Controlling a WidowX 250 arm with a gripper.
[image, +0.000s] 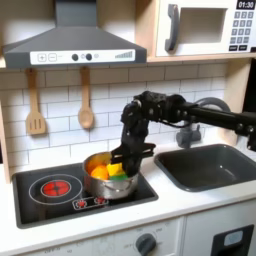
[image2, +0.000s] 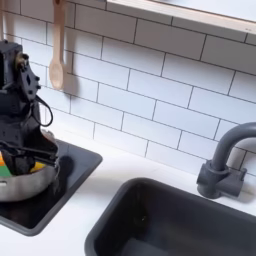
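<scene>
A silver pot (image: 108, 187) stands on the black cooktop (image: 60, 190), right of a red burner ring (image: 55, 186). Inside it lie an orange piece, a yellow piece and a green piece (image: 118, 171). The black gripper (image: 124, 158) points down at the pot's right rim, down beside the food. In the second exterior view the gripper (image2: 35, 152) hangs low over the pot (image2: 30, 186), with a yellow piece (image2: 6, 160) beside it. Its dark fingers blend together, so the gap between them is unclear, and I cannot tell whether it touches the rim.
A dark sink (image: 208, 167) (image2: 170, 222) with a grey faucet (image: 190, 133) (image2: 226, 160) lies right of the stove. Two wooden utensils, a spatula (image: 35, 105) and a spoon (image: 86, 100) (image2: 58, 58), hang on the tiled wall. A hood (image: 70, 45) and microwave (image: 205, 25) sit overhead.
</scene>
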